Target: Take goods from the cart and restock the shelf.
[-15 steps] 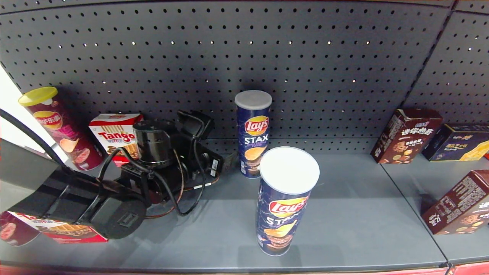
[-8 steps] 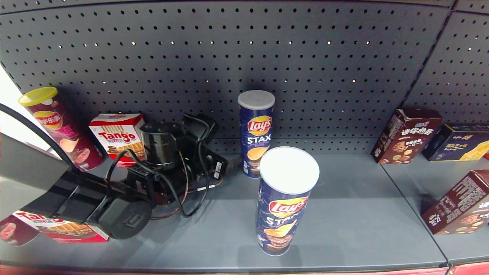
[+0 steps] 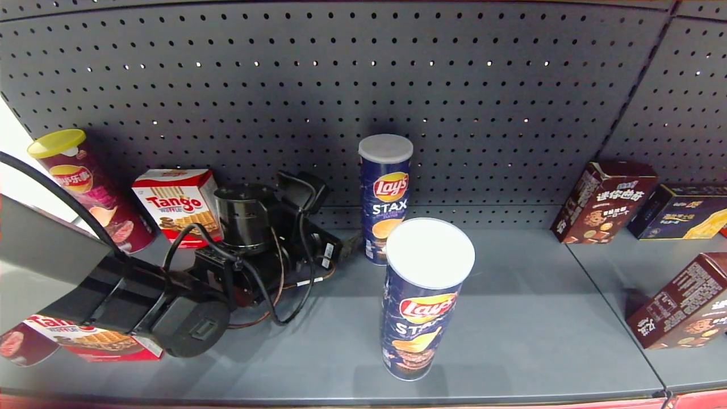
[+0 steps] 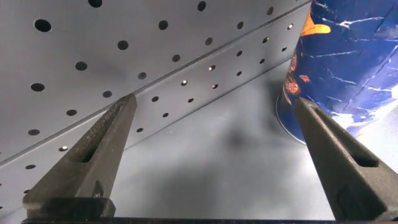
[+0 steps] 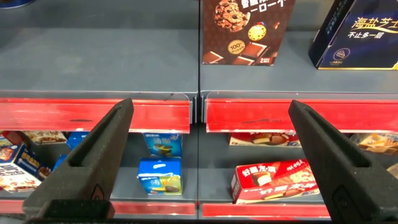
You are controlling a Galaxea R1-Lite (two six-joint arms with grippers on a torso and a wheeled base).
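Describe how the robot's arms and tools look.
The left arm is black and blocky, with a dark metallic cylindrical joint, looping black cables and a small white label. The left tool and right tool each have two dark, tapering, slotted wedges.

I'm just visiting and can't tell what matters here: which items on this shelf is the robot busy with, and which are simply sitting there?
Likely the job: rear blue chip can beside the open left gripper; front blue chip can; shelf.
Just there: pink can with yellow lid; wafer box; brown cookie boxes.
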